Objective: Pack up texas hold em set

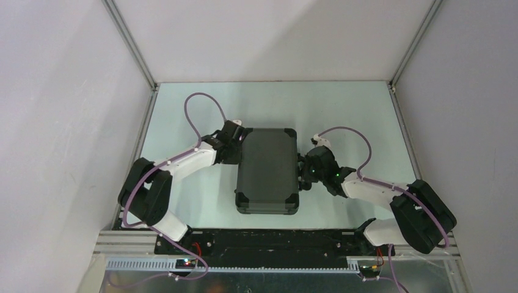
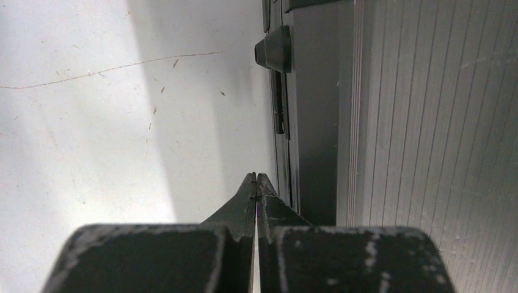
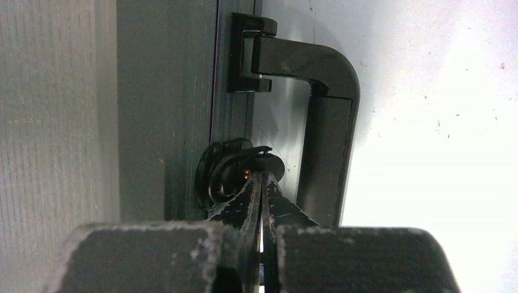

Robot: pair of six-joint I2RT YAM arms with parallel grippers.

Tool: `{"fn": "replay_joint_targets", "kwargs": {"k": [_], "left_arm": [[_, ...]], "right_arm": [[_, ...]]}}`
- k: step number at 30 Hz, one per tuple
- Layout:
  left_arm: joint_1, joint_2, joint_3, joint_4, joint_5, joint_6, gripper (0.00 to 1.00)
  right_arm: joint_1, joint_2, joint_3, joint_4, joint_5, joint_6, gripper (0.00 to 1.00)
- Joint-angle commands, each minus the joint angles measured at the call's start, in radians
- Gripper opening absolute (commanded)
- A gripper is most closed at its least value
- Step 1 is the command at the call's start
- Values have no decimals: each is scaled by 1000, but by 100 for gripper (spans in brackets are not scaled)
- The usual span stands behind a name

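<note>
The texas hold em set shows as a black hard briefcase [image 1: 267, 168] lying flat and closed in the middle of the table. My left gripper [image 1: 236, 137] is shut, its tips [image 2: 256, 177] low beside the case's left side wall [image 2: 311, 122], below a black hinge bumper [image 2: 275, 52]. My right gripper [image 1: 303, 173] is shut too, with nothing between the fingers. Its tips [image 3: 261, 174] touch a round black latch [image 3: 232, 168] on the case's right side [image 3: 165, 91], just next to the carry handle [image 3: 327, 116].
The pale table [image 1: 342, 110] is boxed in by white walls at the back and both sides. Both arms bend in from the near edge toward the case, with purple cables looping above them. A black rail [image 1: 262, 241] runs along the front.
</note>
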Motion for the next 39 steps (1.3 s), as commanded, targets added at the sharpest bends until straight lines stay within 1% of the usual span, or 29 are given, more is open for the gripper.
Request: {"fn": "replay_joint_targets", "kwargs": {"k": [1, 3, 5, 8, 10, 14, 17, 20, 24, 25, 30, 34, 39], "left_arm": [[-144, 40, 63, 276, 299, -134, 0], [-146, 37, 60, 276, 299, -131, 0], [-146, 36, 61, 275, 296, -129, 0], [-145, 36, 61, 275, 294, -130, 0], [-145, 37, 63, 276, 295, -132, 0], [-145, 37, 65, 277, 295, -133, 0], [-145, 37, 66, 276, 292, -133, 0], [-146, 37, 66, 276, 292, -135, 0], [-145, 37, 68, 275, 293, -134, 0], [-145, 37, 68, 274, 293, -134, 0], [-145, 34, 66, 273, 288, -130, 0], [-145, 30, 64, 270, 282, -129, 0], [-145, 31, 65, 266, 278, -128, 0]], "right_arm": [[96, 55, 0, 74, -542, 110, 0], [82, 27, 3, 54, -509, 103, 0], [67, -18, 16, -7, -438, 88, 0], [50, -117, 45, -185, -248, 52, 0], [31, -172, 59, -254, -175, 30, 0], [-60, -230, 62, -293, -184, 0, 0], [-95, -227, 62, -287, -222, -21, 0], [-118, -206, 70, -294, -206, -21, 0], [-130, -234, 73, -317, -110, 2, 0], [-133, -255, 73, -324, -67, 4, 0], [-192, -321, 73, -369, 2, 11, 0], [-250, -331, 73, -406, -5, -16, 0], [-280, -271, 60, -411, -65, -33, 0]]}}
